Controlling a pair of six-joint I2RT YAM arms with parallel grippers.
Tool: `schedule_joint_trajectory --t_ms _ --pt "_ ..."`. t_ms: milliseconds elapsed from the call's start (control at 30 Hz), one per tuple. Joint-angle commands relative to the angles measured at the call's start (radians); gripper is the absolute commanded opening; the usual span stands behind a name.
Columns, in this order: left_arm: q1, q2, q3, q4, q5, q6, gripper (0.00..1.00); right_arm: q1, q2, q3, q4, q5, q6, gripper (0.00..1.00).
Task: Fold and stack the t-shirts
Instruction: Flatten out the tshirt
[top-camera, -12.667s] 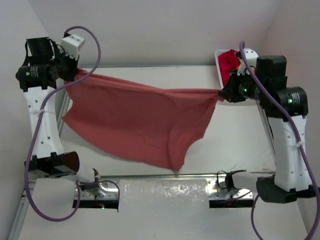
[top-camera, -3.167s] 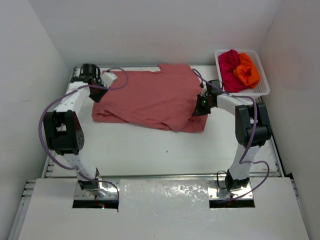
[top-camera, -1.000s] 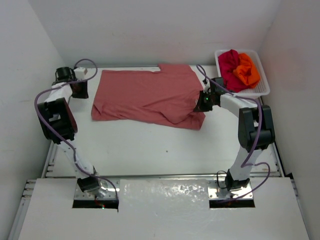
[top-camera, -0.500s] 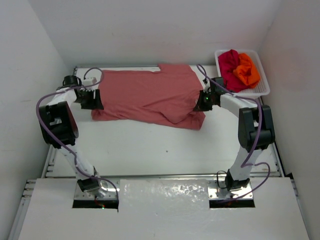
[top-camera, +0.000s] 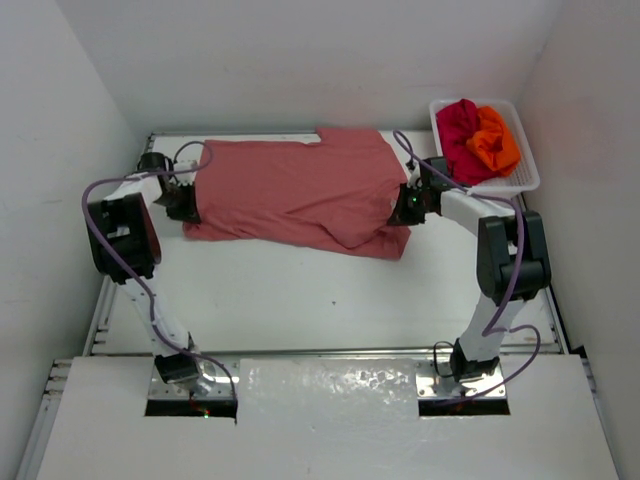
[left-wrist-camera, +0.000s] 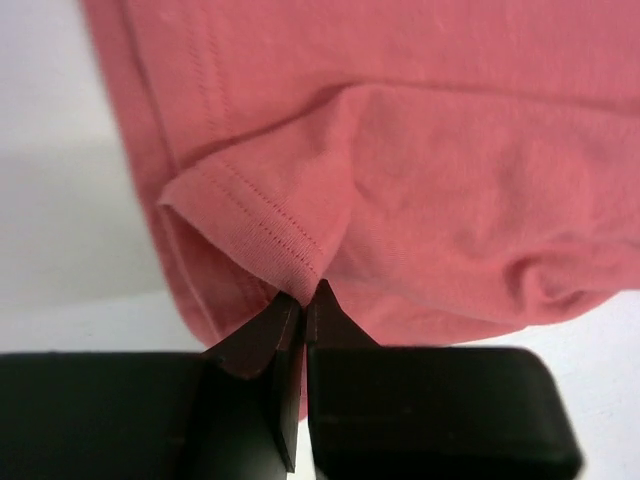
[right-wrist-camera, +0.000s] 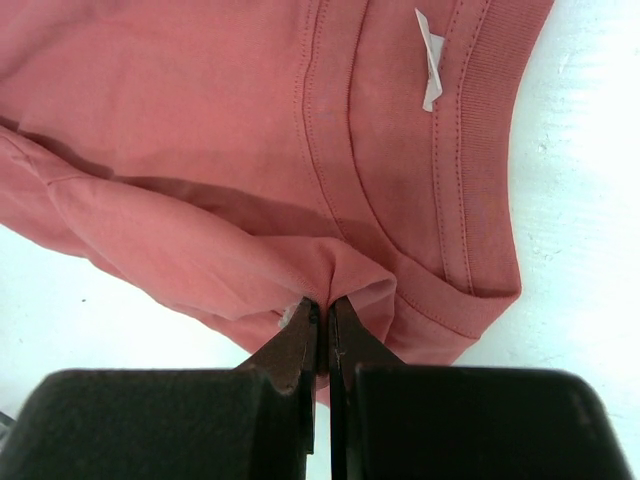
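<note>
Top external: salmon-pink t-shirt (top-camera: 290, 190) lying partly folded, left gripper (left-wrist-camera: 303, 297) nipping its hem corner, right gripper (right-wrist-camera: 322, 305) nipping a fold beside the collar; open table (top-camera: 300, 290) along its near side.

White arm links (top-camera: 484, 312), black joint housings (top-camera: 511, 256), looping purple cables (top-camera: 104, 184), one green light (top-camera: 411, 198).

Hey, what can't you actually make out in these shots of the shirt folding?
Top view: red t-shirt and orange t-shirt lie bunched in the basket, lower parts hidden.
Left wrist view: left gripper itself hides how many pink t-shirt layers it pinches.
Right wrist view: neck label print too small.
</note>
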Motion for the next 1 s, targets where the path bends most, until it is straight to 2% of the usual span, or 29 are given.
schedule_joint_trajectory --t_ms 0,233,367,433,600,767,867,967 --pt "0.005 -0.057 0.058 0.047 -0.031 -0.006 0.0 -0.001 -0.058 0.0 0.012 0.006 -0.015 0.0" --pt "0.025 -0.15 0.073 -0.015 -0.023 0.078 0.0 -0.005 -0.092 0.012 -0.047 0.023 -0.05 0.0" --pt "0.094 -0.199 0.099 -0.15 0.056 0.219 0.0 -0.006 -0.165 -0.038 -0.124 0.022 -0.056 0.0" --pt "0.12 -0.225 0.073 -0.247 0.067 0.334 0.0 -0.005 -0.22 -0.128 -0.153 0.023 -0.044 0.0" --pt "0.249 -0.356 -0.063 -0.422 0.072 0.582 0.0 0.025 -0.497 -0.402 -0.248 0.051 0.036 0.0" --pt "0.335 -0.459 -0.284 -0.525 0.014 0.753 0.0 0.048 -0.685 -0.554 -0.359 0.04 0.086 0.0" --pt "0.336 -0.493 -0.356 -0.508 -0.034 0.761 0.0 0.048 -0.734 -0.597 -0.38 0.038 0.082 0.0" --pt "0.34 -0.509 -0.366 -0.479 -0.042 0.747 0.0 0.048 -0.716 -0.568 -0.36 0.043 0.073 0.0"
